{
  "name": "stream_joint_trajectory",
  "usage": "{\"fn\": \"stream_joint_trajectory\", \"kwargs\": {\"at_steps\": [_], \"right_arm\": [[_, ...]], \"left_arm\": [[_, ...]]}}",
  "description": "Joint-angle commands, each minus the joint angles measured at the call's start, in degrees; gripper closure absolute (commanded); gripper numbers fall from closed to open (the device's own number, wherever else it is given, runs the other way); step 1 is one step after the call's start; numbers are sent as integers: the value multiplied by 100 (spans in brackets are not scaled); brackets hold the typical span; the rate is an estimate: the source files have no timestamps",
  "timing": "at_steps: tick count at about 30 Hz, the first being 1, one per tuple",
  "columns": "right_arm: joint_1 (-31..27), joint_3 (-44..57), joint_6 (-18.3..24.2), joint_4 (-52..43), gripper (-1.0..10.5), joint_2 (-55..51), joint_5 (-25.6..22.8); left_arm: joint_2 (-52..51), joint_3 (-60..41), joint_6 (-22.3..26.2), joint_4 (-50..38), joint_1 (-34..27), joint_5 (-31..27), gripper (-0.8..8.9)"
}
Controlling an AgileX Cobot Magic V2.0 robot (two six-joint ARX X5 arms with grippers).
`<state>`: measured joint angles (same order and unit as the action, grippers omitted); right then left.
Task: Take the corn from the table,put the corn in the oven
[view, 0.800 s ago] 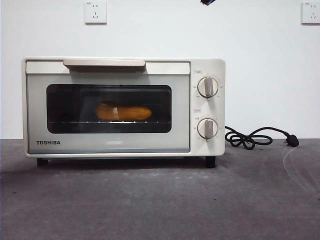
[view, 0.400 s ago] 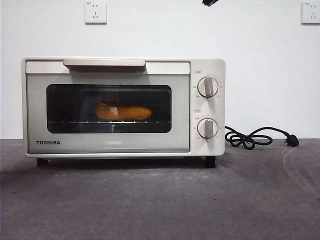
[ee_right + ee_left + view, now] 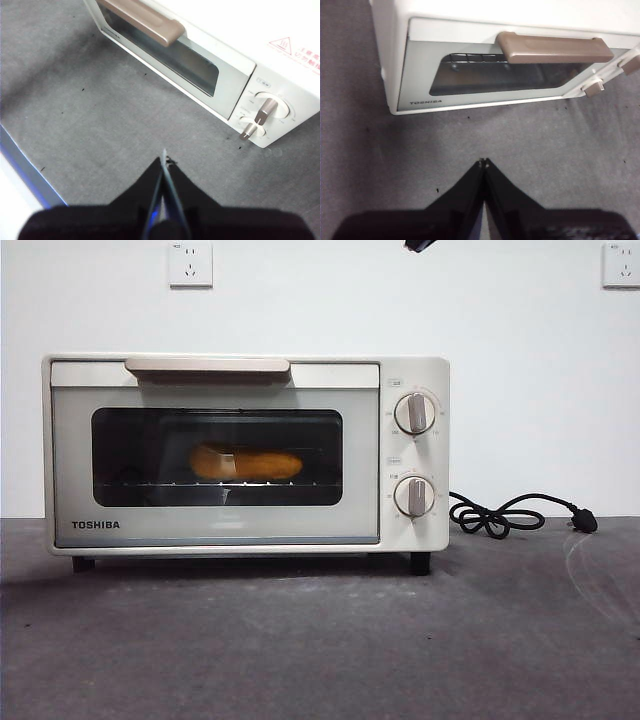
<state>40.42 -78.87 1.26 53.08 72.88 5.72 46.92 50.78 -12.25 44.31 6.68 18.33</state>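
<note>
The cream-white TOSHIBA oven (image 3: 245, 452) stands on the dark grey table (image 3: 320, 640) with its door closed. Through the dark glass window the yellow-orange corn (image 3: 246, 463) lies on the wire rack inside. My left gripper (image 3: 483, 162) hovers shut over the table in front of the oven (image 3: 495, 60), holding nothing. My right gripper (image 3: 164, 156) is also shut and empty, above the table near the oven's knob side (image 3: 260, 115). In the front view only a black tip (image 3: 417, 245) of an arm shows at the top edge.
The oven's black cord (image 3: 500, 517) lies coiled on the table to the right, its plug (image 3: 585, 523) at the far end. Two wall sockets (image 3: 191, 264) sit on the white wall behind. The table's near edge (image 3: 25, 170) shows in the right wrist view.
</note>
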Motion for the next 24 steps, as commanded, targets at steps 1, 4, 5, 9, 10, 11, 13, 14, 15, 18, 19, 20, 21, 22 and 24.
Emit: {"fn": "stream_joint_trajectory", "kwargs": {"at_steps": [1,4,5,9,10,11,13,14,15,18,19,20,21,22,24], "right_arm": [[4,-9,-48,-20,958,2,-20],[4,-9,-48,-17,958,2,-20],[4,-9,-48,-20,958,2,-20],[4,-9,-48,-20,958,2,-20],[4,-9,-48,-17,958,2,-20],[4,-9,-48,-20,958,2,-20],[4,-9,-48,-20,958,2,-20],[4,-9,-48,-20,958,2,-20],[4,-9,-48,-20,958,2,-20],[4,-9,-48,-20,958,2,-20],[4,-9,-48,-20,958,2,-20],[4,-9,-48,-20,958,2,-20],[4,-9,-48,-20,958,2,-20],[4,-9,-48,-20,958,2,-20],[4,-9,-48,-20,958,2,-20]], "left_arm": [[-199,-11,173,-39,7,-48,818],[-503,-9,791,-63,-52,-57,817],[-614,-9,824,-63,-70,-59,817],[-1008,-11,940,-72,-140,-59,818],[-1113,-13,964,-144,-151,-59,817],[-1189,-22,968,-269,-151,-59,817],[-1377,-120,994,-787,-151,-52,817],[-1491,-216,997,-1126,-151,-33,817],[-1593,-323,997,-1427,-151,-35,817],[-1930,-835,1012,-2396,-151,-35,817],[-2059,-1071,1058,-2719,-151,-35,817],[-2170,-1287,1126,-2975,-151,-39,817],[-2319,-1558,1237,-3259,-151,-42,817],[-2457,-1799,1340,-3477,-151,-42,817],[-2778,-2374,1541,-3939,-151,-44,817]]}}
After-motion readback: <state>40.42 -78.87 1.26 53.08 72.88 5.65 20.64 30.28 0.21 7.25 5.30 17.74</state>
